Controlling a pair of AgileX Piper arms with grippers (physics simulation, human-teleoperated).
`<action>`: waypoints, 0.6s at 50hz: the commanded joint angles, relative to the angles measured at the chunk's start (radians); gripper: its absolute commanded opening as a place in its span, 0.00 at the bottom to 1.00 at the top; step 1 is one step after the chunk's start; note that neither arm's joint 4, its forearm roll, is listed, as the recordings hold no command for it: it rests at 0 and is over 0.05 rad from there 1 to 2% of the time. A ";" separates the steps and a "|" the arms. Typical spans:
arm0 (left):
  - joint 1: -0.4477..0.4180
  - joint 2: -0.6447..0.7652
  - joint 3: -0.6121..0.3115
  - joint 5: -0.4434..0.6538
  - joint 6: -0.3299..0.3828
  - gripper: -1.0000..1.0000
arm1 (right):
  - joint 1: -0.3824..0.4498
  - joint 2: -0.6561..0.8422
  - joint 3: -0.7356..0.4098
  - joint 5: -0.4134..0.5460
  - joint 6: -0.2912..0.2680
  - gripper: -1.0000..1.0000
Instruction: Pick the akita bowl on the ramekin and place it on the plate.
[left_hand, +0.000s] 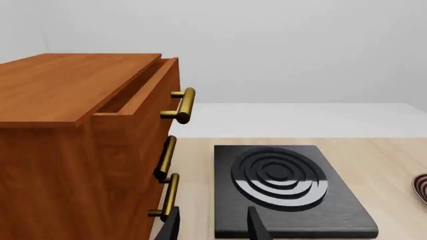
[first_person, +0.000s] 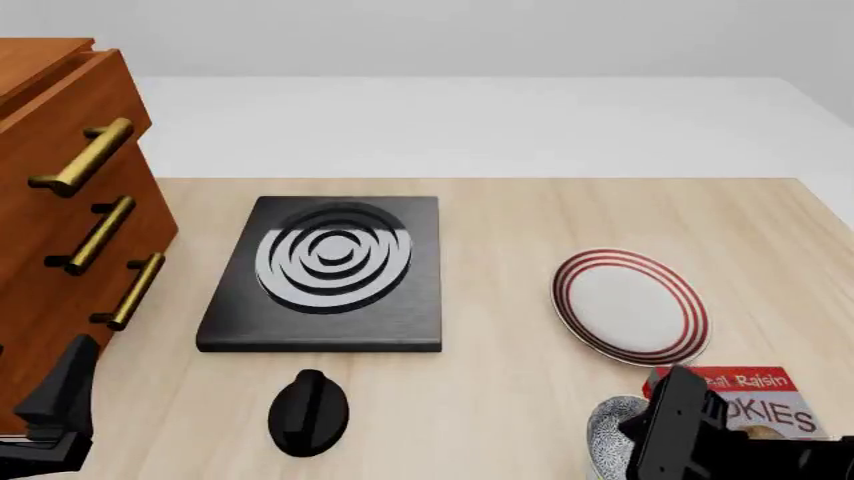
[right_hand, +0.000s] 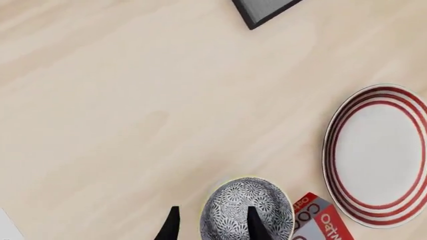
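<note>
Above the bowl, we see our right gripper spread, one finger over its rim; a shallow pinch could slip short of the plate.

The right pincer hides most of the akita bowl (ramekin beneath unseen).

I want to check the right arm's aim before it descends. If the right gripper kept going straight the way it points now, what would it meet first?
Most likely the akita bowl: the right gripper points down with one finger over the bowl's rim. Depth is unclear.
</note>
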 joint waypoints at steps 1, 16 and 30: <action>0.000 0.000 0.000 0.000 0.000 1.00 | 0.011 0.049 0.040 -0.070 0.017 1.00; 0.000 0.000 0.000 0.000 0.000 1.00 | 0.031 0.071 0.070 -0.116 0.049 1.00; 0.000 0.000 0.000 0.000 0.000 1.00 | 0.014 0.080 0.098 -0.143 0.053 1.00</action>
